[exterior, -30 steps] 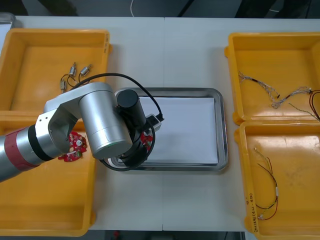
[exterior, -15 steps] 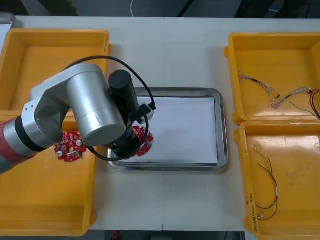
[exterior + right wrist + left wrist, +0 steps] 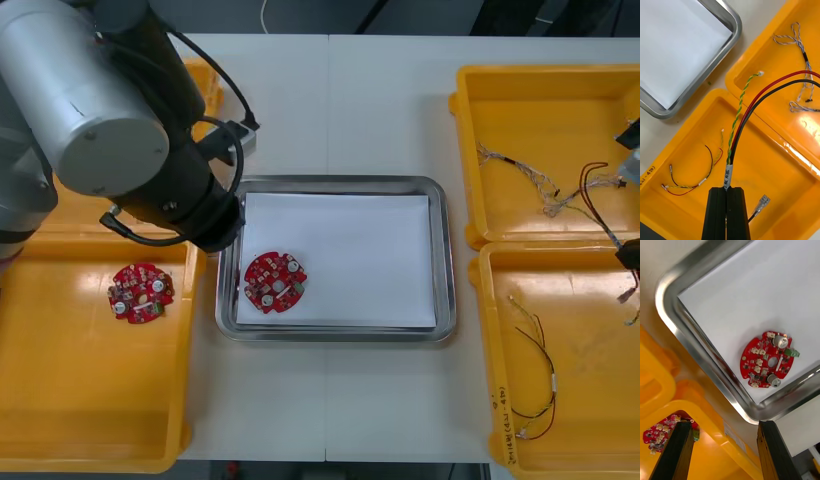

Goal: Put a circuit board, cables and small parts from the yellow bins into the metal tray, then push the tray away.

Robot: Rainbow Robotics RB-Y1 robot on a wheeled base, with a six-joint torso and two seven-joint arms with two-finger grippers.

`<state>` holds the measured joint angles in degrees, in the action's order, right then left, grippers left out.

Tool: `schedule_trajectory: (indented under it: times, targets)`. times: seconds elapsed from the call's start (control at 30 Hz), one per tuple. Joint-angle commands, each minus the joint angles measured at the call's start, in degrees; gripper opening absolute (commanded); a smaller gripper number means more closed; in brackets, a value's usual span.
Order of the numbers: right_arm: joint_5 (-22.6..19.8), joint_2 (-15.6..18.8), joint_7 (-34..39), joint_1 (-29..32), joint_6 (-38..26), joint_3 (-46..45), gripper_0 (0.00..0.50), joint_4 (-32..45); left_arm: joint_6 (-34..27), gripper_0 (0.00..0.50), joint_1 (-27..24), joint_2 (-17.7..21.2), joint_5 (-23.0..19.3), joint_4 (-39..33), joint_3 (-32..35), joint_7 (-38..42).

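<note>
Front: the silver left arm [image 3: 100,110] has lifted off the round red circuit board [image 3: 274,282], now lying in the shiny metal tray [image 3: 446,260]. Right wrist: the right pincer [image 3: 726,189] pinches red and black cables [image 3: 752,107]. Left wrist: the left pincer [image 3: 724,424] gapes wide, board just beyond.

Clamps a cable bundle [image 3: 738,123] of red, black and twisted green-yellow strands in the right pincer [image 3: 726,193], above a yellow bin [image 3: 778,176]; near it, the white-lined metal tray [image 3: 735,24] corner.

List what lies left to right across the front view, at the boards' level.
Spare circuit board, placed circuit board, metal tray's right rim, near right yellow bin's wall, right gripper shut on a cable.
</note>
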<state>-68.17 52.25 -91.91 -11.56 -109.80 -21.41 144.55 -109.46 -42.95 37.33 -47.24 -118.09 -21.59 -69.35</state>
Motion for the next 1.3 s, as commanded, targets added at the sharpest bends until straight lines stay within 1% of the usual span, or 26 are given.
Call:
schedule_trajectory:
  times: [0.03,0.07,0.23,0.33,0.4,0.47,0.53,0.7,0.83,0.93,1.0,1.03,1.07,1.13,1.23,1.3]
  targets:
    - [-0.6,1.9,-2.5,-5.1,-0.2,4.9,0.0,0.3,-0.5,0.5,-1.8,2.2,-0.7,-1.8,6.1,5.8]
    - [-0.6,1.9,-2.5,-5.3,-0.2,5.2,0.0,0.3,-0.5,0.5,-1.7,2.3,-0.7,-1.8,6.4,5.8]
    - [-0.3,1.9,-2.7,-10.3,-0.2,11.3,0.0,0.3,-0.5,0.5,-0.2,3.7,-0.2,0.1,11.8,5.1]
    - [-0.3,1.9,-3.1,-12.4,-0.2,14.2,0.0,0.3,-0.5,0.5,0.2,4.2,0.6,1.5,13.2,4.7]
    - [-0.2,1.9,-3.4,-13.8,-0.2,16.3,0.0,0.2,-0.5,0.5,0.2,4.7,1.4,2.7,13.8,4.4]
    - [0.0,1.4,-3.8,-15.8,-0.2,19.6,0.0,-0.3,-0.5,0.5,0.2,5.3,3.8,4.6,13.8,4.3]
    - [0.6,0.5,-4.1,-16.7,-0.2,21.1,0.0,-0.8,-0.5,0.5,0.2,5.4,5.0,5.8,13.8,4.1]
    - [3.0,-3.1,-5.4,-19.5,-0.2,25.1,0.0,-2.5,-0.2,0.5,0.1,5.7,7.3,10.5,14.5,3.5]
    - [4.9,-5.9,-6.8,-21.1,-0.2,27.7,0.0,-3.5,3.2,0.5,0.1,5.8,8.5,13.6,15.4,2.6]
    - [6.1,-7.3,-7.7,-21.9,-0.2,29.3,0.0,-4.1,5.2,0.5,0.1,5.8,9.1,15.3,16.1,1.9]
    - [6.4,-8.4,-8.3,-22.5,-0.2,29.9,0.0,-4.5,6.7,0.5,0.1,5.8,9.7,16.6,16.5,1.4]
    - [6.4,-8.4,-8.3,-22.5,-0.2,29.9,0.0,-4.5,6.7,0.5,0.1,5.8,9.7,16.6,16.5,1.4]
    - [6.3,-9.6,-8.7,-23.2,-0.2,30.7,0.0,-5.3,8.0,0.5,-0.2,5.9,10.2,18.0,16.5,0.9]
    - [7.0,-10.9,-9.3,-24.1,-0.2,32.2,0.0,-6.4,9.7,0.5,-0.6,5.9,10.7,19.7,16.5,0.3]
    - [9.5,-12.7,-10.5,-25.7,-0.2,34.9,0.0,-6.9,12.5,0.5,-1.4,5.9,10.9,22.8,16.5,-0.4]
    - [11.4,-13.2,-10.9,-26.2,-0.2,36.6,0.0,-7.0,14.2,0.5,-1.9,5.9,10.9,24.7,16.5,-1.0]
